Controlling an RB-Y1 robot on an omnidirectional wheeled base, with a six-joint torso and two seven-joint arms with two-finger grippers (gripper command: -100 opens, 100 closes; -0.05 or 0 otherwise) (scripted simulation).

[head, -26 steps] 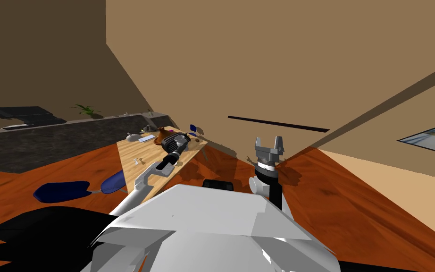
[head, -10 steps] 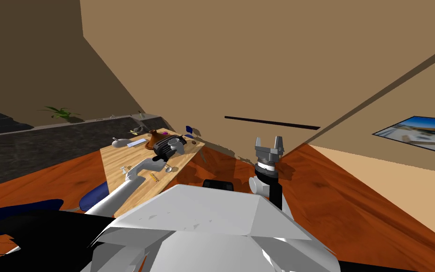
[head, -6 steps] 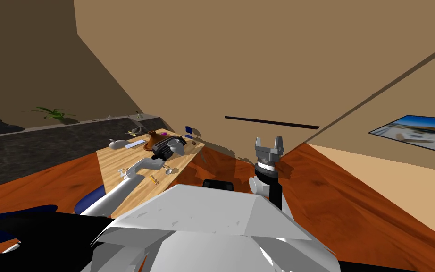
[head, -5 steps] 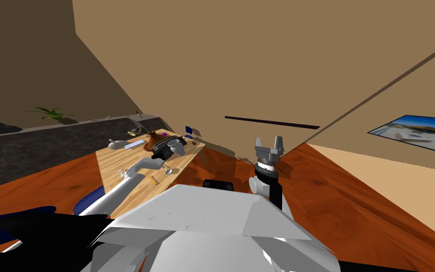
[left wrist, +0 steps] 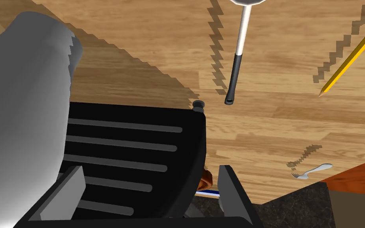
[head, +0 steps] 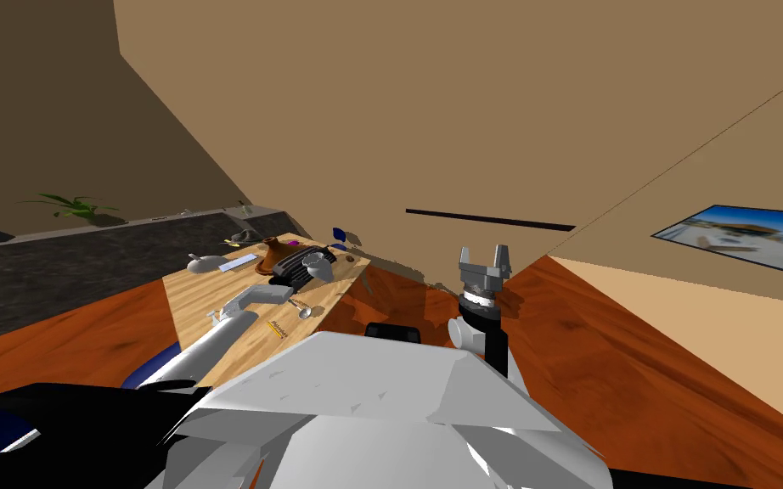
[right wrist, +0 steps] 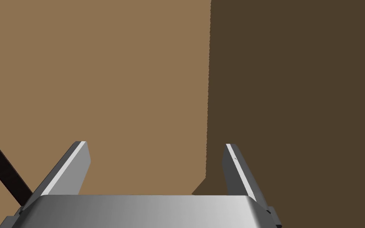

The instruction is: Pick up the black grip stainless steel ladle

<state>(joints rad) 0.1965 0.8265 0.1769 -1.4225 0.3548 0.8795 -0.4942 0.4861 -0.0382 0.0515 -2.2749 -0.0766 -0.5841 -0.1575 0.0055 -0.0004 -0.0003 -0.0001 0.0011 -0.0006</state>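
Squarely before left claw [left wrist: 150, 168]: black slatted appliance [left wrist: 130, 130]; ladle [left wrist: 236, 63] beyond, pencil [left wrist: 352, 59] beside.

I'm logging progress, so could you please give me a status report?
Left gripper open; right gripper open, raised. Ladle lies on the table beyond the left fingers, untouched. Black slatted appliance under the fingers, beside the grip's end.

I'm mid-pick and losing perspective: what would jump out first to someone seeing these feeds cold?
The ladle catches the eye first: steel shaft, black grip, lying on the wooden table beyond the open left gripper. Next, the black ribbed block right under that gripper. A yellow pencil lies beside the ladle, apart from it, and the right gripper stands open, raised off to the side.
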